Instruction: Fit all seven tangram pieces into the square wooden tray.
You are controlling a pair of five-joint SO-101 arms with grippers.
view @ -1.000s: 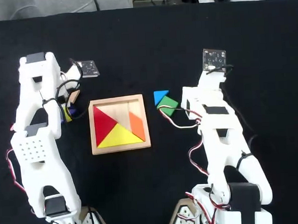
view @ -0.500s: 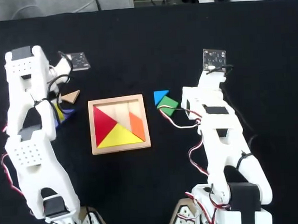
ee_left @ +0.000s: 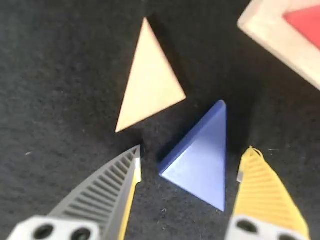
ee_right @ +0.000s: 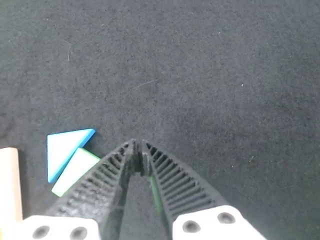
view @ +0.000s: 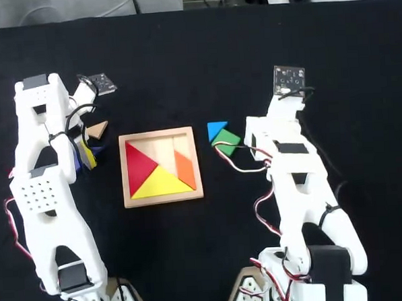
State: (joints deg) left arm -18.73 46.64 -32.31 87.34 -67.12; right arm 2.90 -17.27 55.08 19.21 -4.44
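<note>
The square wooden tray lies mid-table holding a red triangle, a yellow triangle and an orange piece. Left of it lie a tan triangle and a dark blue triangle. My left gripper is open, its fingers on either side of the dark blue triangle, with the tan triangle just beyond. Right of the tray lie a light blue triangle and a green piece. My right gripper is shut and empty beside the green piece and the light blue triangle.
Black cloth covers the table. A corner of the tray lies close to the left gripper, and the tray's edge shows near the right one. Open cloth stretches behind and in front of the tray.
The left arm swung out to the left, uncovering the tan triangle, then came back a little toward the tray. The right arm has not moved.
</note>
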